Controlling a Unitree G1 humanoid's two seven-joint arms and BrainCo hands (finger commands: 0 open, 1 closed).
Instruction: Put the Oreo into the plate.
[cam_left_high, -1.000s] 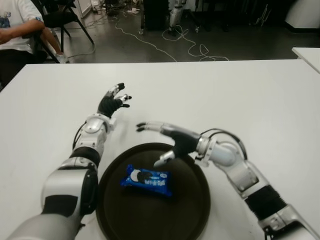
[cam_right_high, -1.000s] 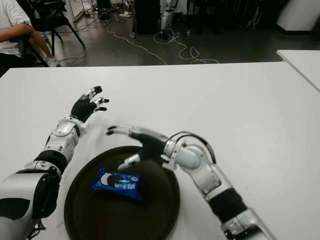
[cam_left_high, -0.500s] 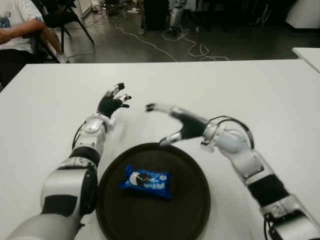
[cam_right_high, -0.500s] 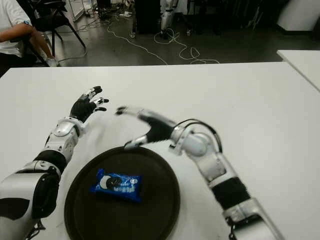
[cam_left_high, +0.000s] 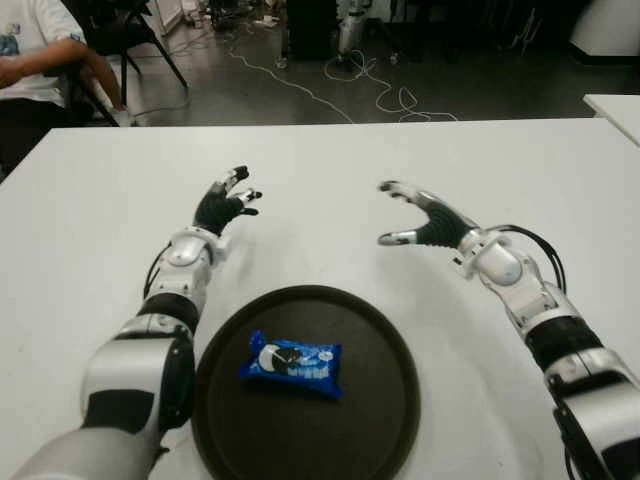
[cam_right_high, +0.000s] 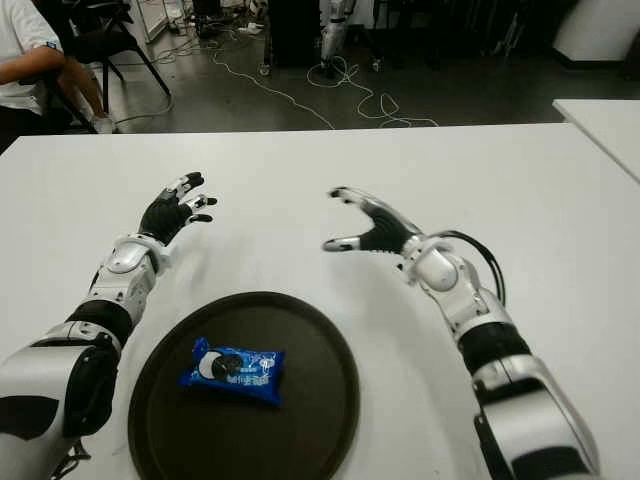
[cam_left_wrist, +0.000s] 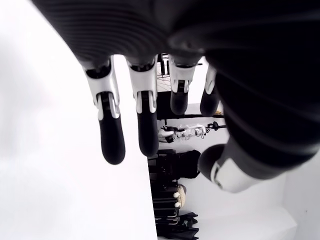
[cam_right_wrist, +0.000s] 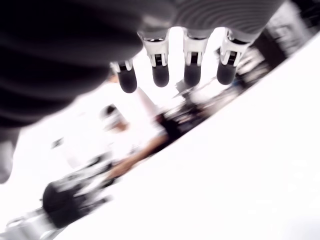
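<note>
1. Flat on the plate (cam_left_high: 390, 420), left of its centre, the Oreo (cam_left_high: 292, 363) lies lengthwise left to right.
2. Both the right hand (cam_left_high: 425, 222) and left hand (cam_left_high: 224, 205) hover beyond it, fingers spread, empty.

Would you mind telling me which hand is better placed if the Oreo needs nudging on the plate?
Probably the right hand: it is open, just beyond the plate rim. The left hand, also open, shows farther off. The Oreo already lies in the plate.

I see the blue Oreo pack (cam_left_high: 291, 364) lying flat in the dark round plate (cam_left_high: 380, 420), toward its 9 o'clock side.
</note>
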